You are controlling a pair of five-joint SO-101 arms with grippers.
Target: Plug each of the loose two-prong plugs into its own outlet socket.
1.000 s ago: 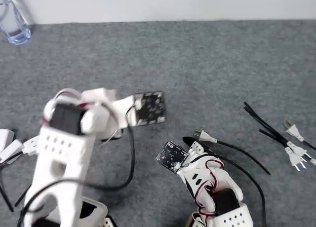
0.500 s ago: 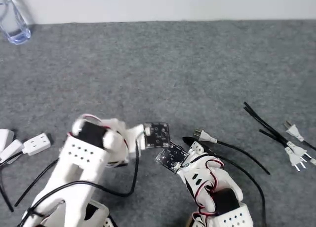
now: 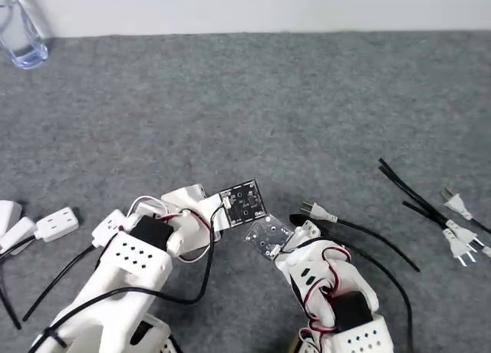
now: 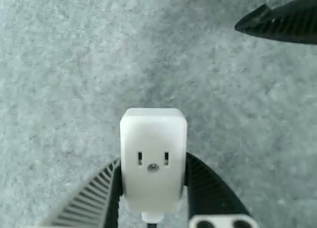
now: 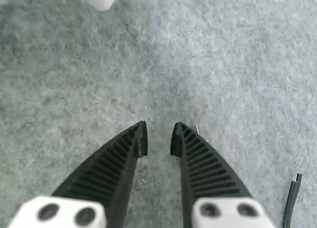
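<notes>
Grip state and layout of two claws over a grey, felt-like table cover (image 3: 307, 100).

Left claw (image 4: 152, 171): the black ribbed fingers (image 4: 96, 200) are closed against both sides of a white, rounded-block plastic outlet socket (image 4: 153, 143). It sits upright between them, its face with two slots and a round hole turned towards the wrist camera.

Right claw (image 5: 158, 139): the black ribbed fingers are parted by a narrow gap, with nothing between them and the tips pointing at bare cover.

The two claws are near each other, tip towards tip, with a gap of bare cover between the held socket and the right claw.

A pale two-prong plug on a black cord (image 3: 316, 211) lies on the cover just beside the right claw, on the side away from the left claw. A cluster of white two-prong plugs on black cords (image 3: 459, 234) lies farther out on that same side, well apart from both claws.

A second white outlet socket (image 3: 57, 223) lies well apart from the left claw, on the side away from the right claw.

A clear container (image 3: 21, 42) stands far from both.
</notes>
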